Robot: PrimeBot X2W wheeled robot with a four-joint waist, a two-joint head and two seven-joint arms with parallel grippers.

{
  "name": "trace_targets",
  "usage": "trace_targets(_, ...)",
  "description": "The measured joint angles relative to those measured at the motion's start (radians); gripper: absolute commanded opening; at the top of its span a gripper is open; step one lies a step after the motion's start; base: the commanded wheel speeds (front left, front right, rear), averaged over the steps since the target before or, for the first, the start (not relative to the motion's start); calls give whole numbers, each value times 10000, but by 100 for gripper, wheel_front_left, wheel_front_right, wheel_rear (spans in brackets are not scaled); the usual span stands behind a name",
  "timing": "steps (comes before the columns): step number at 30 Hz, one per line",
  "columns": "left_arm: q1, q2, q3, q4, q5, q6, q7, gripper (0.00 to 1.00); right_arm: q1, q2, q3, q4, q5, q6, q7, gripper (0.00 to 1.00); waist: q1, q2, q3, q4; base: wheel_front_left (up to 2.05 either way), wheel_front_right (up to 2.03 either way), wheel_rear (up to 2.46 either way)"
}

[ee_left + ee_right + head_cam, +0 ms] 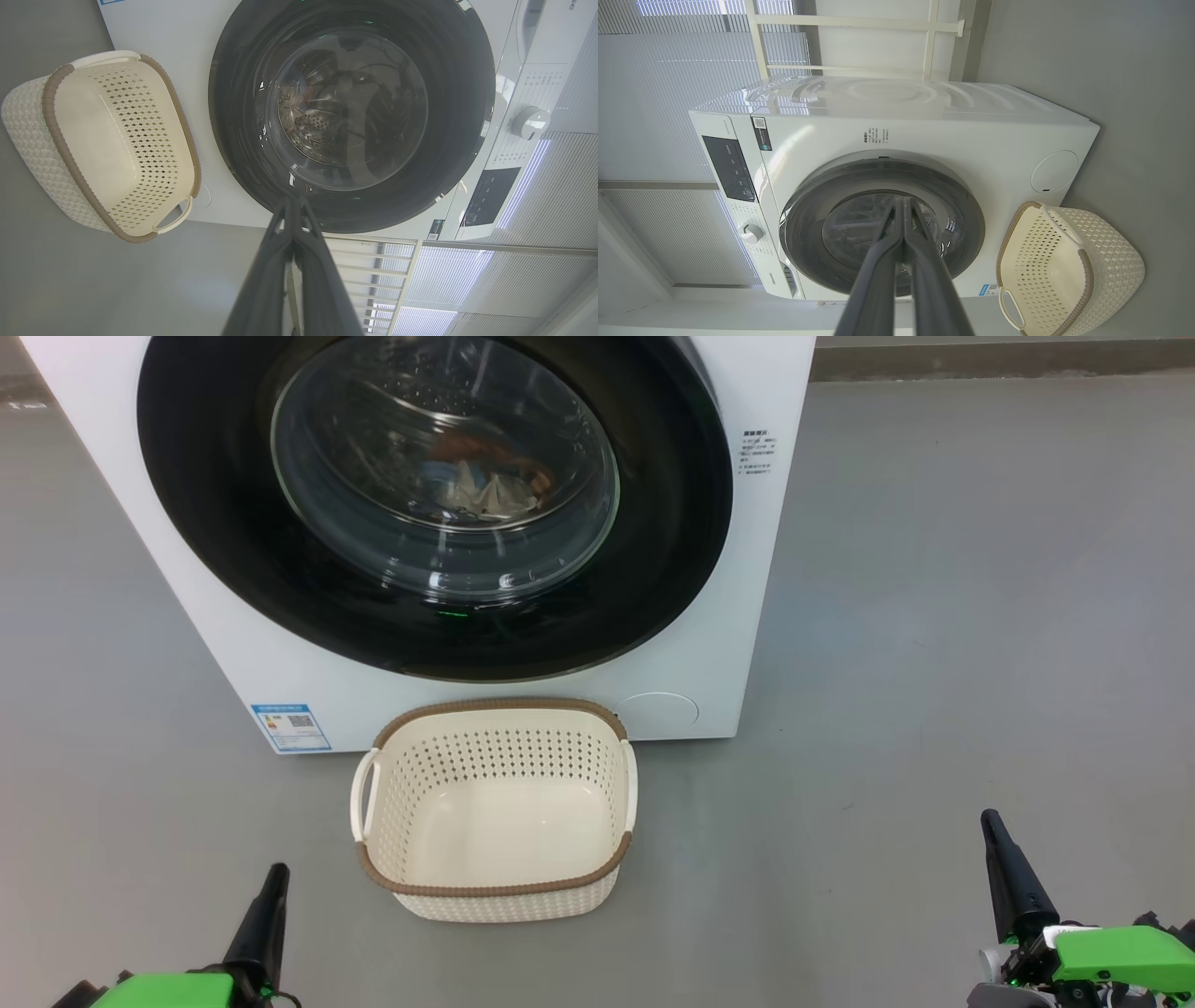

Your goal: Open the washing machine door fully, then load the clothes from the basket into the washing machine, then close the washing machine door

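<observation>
head view: washing machine door [434,504] looks closed, clothes [485,481] seemingly behind its glass, basket [499,707] empty. the door lies ahead, between both clenched, empty pincers, left pincer [276,877] the nearer, right pincer [992,823] well off.

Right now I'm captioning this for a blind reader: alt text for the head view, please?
The washer has its black door shut, clothes visible through the glass. An empty basket stands on the grey floor before it. The left gripper and right gripper sit shut at the lower corners.
</observation>
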Motion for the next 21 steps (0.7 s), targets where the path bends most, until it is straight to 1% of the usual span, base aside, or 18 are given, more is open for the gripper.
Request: trace_targets(21, 0, 0, 0, 0, -2, 0, 0, 0, 0, 6, -6, 0, 0, 0, 8, 0, 0, 0, 0, 0, 0, 0, 0)
